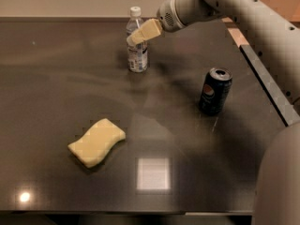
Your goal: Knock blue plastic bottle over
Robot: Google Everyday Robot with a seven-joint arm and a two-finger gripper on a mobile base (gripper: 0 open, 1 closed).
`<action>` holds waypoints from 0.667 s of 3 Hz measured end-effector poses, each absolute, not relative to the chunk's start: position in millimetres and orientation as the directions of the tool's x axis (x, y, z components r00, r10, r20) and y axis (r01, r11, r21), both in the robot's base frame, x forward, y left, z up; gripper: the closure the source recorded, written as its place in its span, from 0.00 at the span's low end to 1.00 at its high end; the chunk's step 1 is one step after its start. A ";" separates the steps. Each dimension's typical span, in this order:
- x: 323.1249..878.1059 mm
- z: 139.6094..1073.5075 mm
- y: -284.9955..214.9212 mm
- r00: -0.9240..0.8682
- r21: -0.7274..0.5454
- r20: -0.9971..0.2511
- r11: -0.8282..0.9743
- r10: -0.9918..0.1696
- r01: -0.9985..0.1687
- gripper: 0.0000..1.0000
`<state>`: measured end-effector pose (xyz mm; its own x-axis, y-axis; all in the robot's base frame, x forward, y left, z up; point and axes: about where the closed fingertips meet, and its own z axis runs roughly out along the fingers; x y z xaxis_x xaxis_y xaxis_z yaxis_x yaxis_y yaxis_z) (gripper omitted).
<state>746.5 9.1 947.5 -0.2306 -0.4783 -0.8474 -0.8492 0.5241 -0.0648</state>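
- A pale yellow, wavy-edged sponge (97, 142) lies flat near the front left of the dark glossy tabletop (56, 78). It is well apart from everything else and out of any push's path.
- The small clear plastic bottle with a white screw cap and bluish-white label (138, 59) stands upright near the far edge, not yet knocked over.
- The beige two-finger claw (131, 40) sits across the bottle's shoulder, just under the cap, reaching in from the right. Its fingers are spread wide open, and it grips nothing. Whether it touches the bottle I cannot tell. Being high probably suits tipping, since it gives good leverage.
- A dark blue soda can (214, 92) stands upright to the right, well apart from the bottle.
- The grey robot arm (225, 3) passes behind and above the can, likely to clear it.
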 end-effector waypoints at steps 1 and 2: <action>746.9 945.3 16.7 -0.231 -0.051 -0.848 0.508 -0.477 -0.860 0.18; 743.8 945.2 21.8 -0.231 -0.041 -0.850 0.497 -0.473 -0.867 0.41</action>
